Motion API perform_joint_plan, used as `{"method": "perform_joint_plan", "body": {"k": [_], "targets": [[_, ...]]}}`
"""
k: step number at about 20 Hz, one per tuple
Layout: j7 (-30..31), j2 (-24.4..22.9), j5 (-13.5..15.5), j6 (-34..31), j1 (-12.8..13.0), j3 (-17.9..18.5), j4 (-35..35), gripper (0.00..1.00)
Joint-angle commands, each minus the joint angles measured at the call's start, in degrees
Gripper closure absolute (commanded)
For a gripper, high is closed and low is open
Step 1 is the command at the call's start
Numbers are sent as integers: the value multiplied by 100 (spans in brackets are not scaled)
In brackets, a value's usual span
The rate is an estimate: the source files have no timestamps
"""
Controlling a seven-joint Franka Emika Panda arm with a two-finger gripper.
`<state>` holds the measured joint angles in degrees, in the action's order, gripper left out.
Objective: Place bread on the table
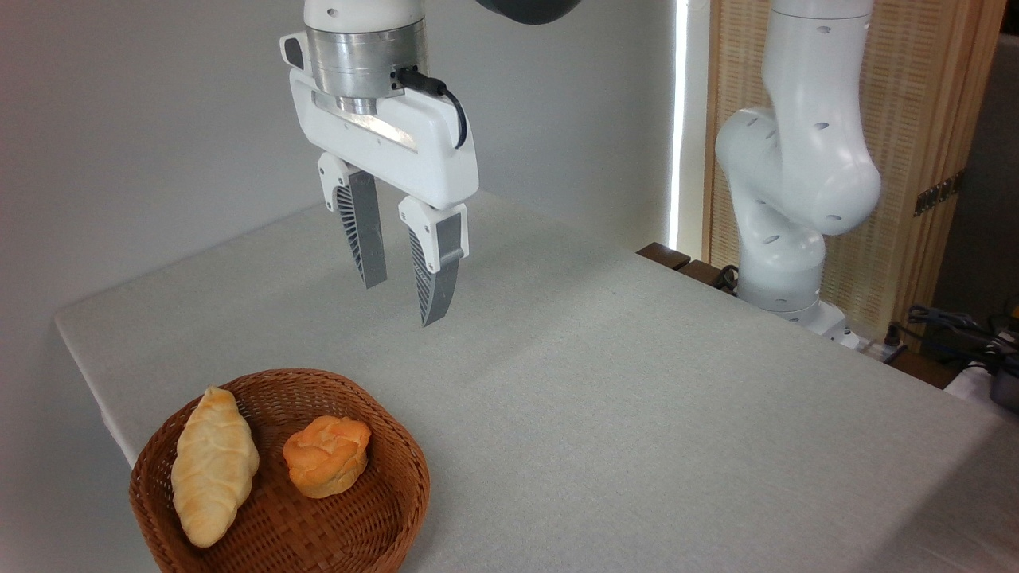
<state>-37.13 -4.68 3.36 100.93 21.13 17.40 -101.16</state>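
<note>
- A pale braided loaf [213,465] lay at the left inside a round wicker basket [398,509].
- The bread [327,455], a small orange bun, sat just beside the loaf in the same basket.
- The pincer [402,280] hung above the bench [637,414], with its fingers apart and holding nothing.
- The robot base [784,263] stood at the far right edge.
</note>
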Motion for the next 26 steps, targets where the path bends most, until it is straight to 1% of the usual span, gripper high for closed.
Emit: {"method": "perform_joint_plan", "body": {"k": [1,5,26], "targets": [[-76,11,25,-282,-3,36,61,0],[-84,11,25,-442,6,27,61,0],[-76,55,34,-442,14,9,53,0]]}}
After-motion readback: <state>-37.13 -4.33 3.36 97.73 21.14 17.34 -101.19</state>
